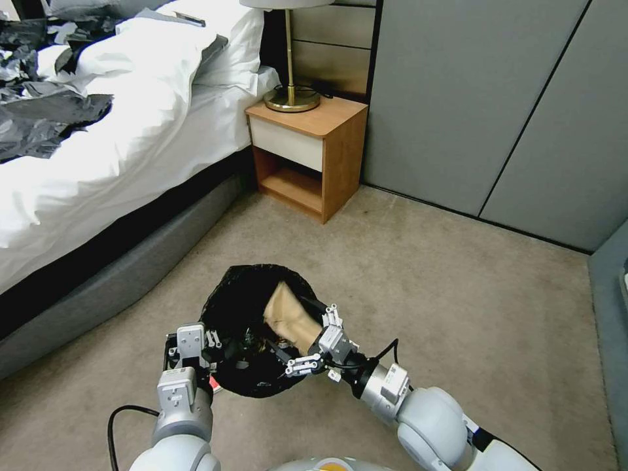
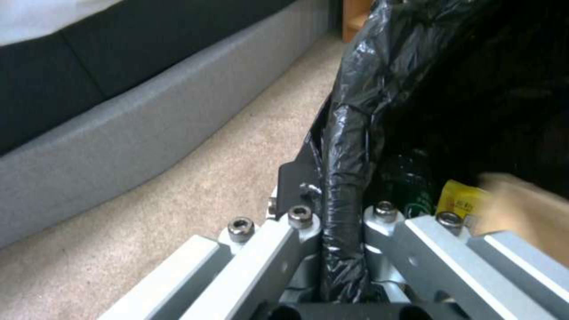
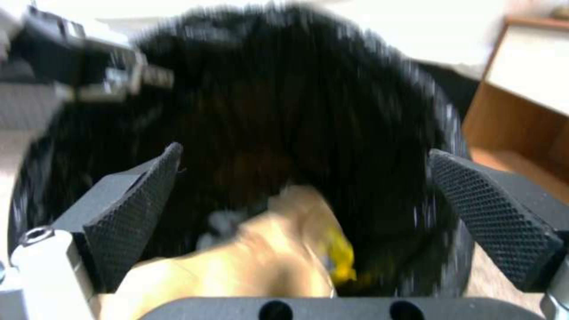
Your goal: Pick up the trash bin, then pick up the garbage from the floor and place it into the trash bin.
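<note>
Black liner marks the trash bin [image 1: 252, 327], clamped at its rim by our left end effector [image 2: 344, 231]. Our right end effector [image 3: 302, 213], fingers spread, hangs above; the brown paper bag [image 1: 291, 317] should fall clear inside.

No legible text in the bedroom scene

Dark print marks the yellow snack wrapper [image 2: 461, 198] lying inside the trash bin [image 2: 355, 133] — too blurred to make out a single word. A green label on the clear plastic bottle [image 2: 418, 195] beside it — likewise unreadable — carries pale markings.
</note>
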